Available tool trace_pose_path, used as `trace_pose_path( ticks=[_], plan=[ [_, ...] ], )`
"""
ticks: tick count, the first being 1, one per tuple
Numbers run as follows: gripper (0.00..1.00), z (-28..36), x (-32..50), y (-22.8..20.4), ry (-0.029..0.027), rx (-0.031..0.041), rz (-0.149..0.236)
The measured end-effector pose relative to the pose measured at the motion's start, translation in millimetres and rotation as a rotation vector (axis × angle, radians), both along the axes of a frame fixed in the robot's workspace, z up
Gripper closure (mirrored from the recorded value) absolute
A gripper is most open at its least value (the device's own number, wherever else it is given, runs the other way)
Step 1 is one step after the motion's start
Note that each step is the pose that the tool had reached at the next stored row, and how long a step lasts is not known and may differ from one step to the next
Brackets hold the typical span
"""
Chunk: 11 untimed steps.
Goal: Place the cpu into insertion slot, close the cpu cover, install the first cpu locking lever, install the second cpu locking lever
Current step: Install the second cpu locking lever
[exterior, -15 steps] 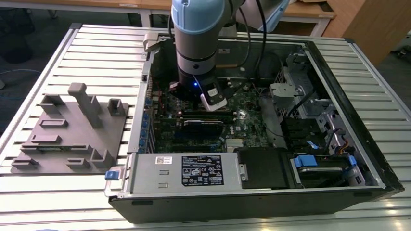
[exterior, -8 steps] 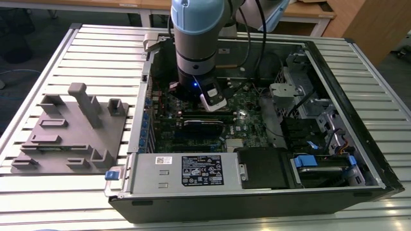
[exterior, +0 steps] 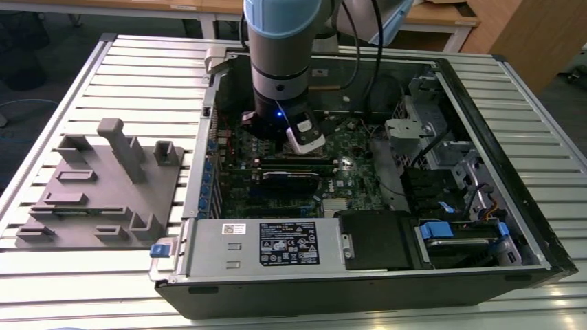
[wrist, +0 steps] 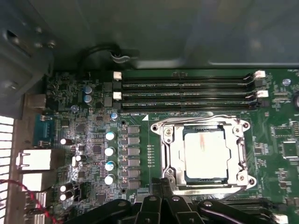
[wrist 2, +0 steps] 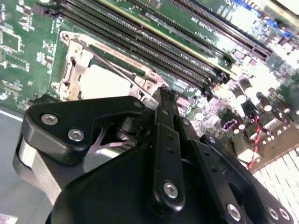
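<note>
The flat square cpu (wrist: 204,157) with its dull silver-tan metal top sits inside the insertion slot (wrist: 173,154), the square socket rimmed by a silvery frame on the green circuit board (wrist: 93,135). That seating looks done: the chip lies level within the frame rather than tilted on an edge. The cpu cover (wrist: 243,151), a thin silvery frame plate with a cut-out middle, appears to lie down around the chip, so its top shows through the opening. Thin wire levers run along the frame's sides; whether they are latched I cannot tell.

The black pincer (wrist: 164,184) reaches in at the socket's near edge, its fingers drawn narrow and close together, holding nothing I can make out. The tip sits just beside the frame, at or touching its rim, which suits pressing or hooking something at that edge rather than carrying the chip.

In the exterior view the arm stands upright inside the open black computer case (exterior: 513,199), which rests on the ribbed metal surface (exterior: 137,75).
</note>
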<state>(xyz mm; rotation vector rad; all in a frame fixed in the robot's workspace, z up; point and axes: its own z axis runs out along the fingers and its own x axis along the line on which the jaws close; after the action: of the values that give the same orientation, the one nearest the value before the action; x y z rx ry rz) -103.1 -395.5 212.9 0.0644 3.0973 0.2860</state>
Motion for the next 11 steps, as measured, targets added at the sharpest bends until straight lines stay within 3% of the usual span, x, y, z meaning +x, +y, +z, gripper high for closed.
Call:
trace_pose_path(
  ticks=[11],
  plan=[
    [0.89,23.3,0.0,0.0,0.0001,-0.0001,0.000]
  ],
)
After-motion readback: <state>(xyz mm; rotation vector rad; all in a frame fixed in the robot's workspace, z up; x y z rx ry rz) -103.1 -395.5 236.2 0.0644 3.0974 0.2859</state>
